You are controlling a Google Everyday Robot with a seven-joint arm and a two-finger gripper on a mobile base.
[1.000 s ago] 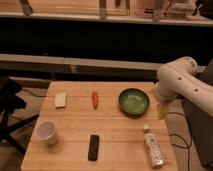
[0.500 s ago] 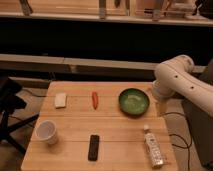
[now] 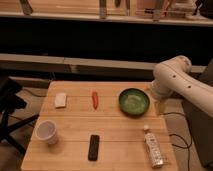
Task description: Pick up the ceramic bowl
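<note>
Currently: round shallow glossy green ceramic bowl [image 3: 134, 101] sits flat on the right-rear part of the light wooden slat table [image 3: 125, 131], opening facing straight up. It is circular, so no long axis to note.

Gripper [image 3: 161, 106] hangs just beside the bowl's right rim, at the table's right edge, below the white rounded arm [image 3: 175, 79]. Whether it touches the bowl: it doesn't. Spread or closed: spread.

Other items on table:
- White rectangular block [image 3: 60, 99], rear left.
- Slim red stick-shaped object [image 3: 95, 99], rear centre, long axis front-to-back.
- White paper cup [image 3: 46, 132], upright, front left.
- Black rectangular bar [image 3: 93, 147], front centre.
- Clear plastic bottle [image 3: 153, 151], lying down front right, cap end toward the bowl.

Room: dark wall w/ pale ledge behind table, black chair [image 3: 7, 100] at left.

Vs. 0.5 s ago: bowl and all table items in same spots; arm pose differs only slightly.
</note>
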